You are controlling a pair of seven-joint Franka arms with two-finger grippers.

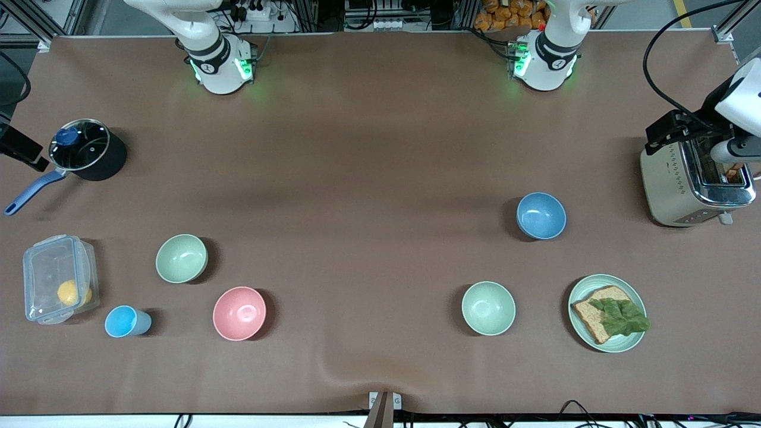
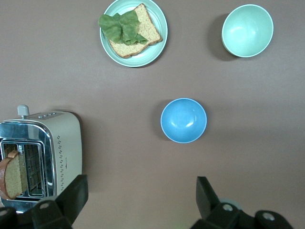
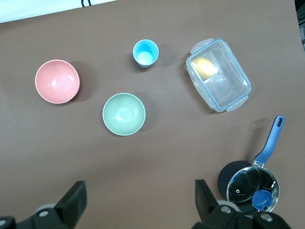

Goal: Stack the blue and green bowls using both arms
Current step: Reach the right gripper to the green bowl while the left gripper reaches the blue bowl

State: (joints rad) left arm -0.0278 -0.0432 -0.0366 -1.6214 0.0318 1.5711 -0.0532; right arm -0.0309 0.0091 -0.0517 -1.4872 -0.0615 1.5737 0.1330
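The blue bowl point(image 1: 541, 216) stands upright toward the left arm's end of the table, beside the toaster; it also shows in the left wrist view point(image 2: 184, 120). The sage green bowl point(image 1: 182, 258) stands upright toward the right arm's end and shows in the right wrist view point(image 3: 124, 114). My left gripper point(image 2: 141, 191) is open and empty, high over bare table between the blue bowl and the toaster. My right gripper point(image 3: 139, 191) is open and empty, high over bare table, well apart from the green bowl.
A paler mint bowl point(image 1: 489, 308) and a plate with bread and lettuce point(image 1: 607, 313) lie nearer the front camera than the blue bowl. A toaster point(image 1: 692, 178) stands at the left arm's end. A pink bowl point(image 1: 239, 313), light-blue cup point(image 1: 127, 321), clear box point(image 1: 58, 278) and lidded pot point(image 1: 88, 150) surround the green bowl.
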